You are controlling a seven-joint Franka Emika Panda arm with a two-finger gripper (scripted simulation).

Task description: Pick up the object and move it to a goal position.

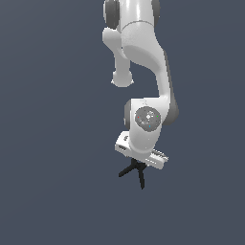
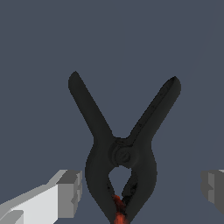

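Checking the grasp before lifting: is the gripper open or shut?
Open. In the wrist view the fingers stand well apart on either side of the clamp, with gaps showing between each finger and it.

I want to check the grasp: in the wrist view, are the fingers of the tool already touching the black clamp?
No. Both fingers stand apart from the black clamp, with bare floor showing on each side.

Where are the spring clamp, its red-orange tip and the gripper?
spring clamp (image 2: 121, 154): wrist view, pivot hub.
red-orange tip (image 2: 118, 210): wrist view, tip's middle.
gripper (image 2: 142, 188): wrist view, midway between fingertips.
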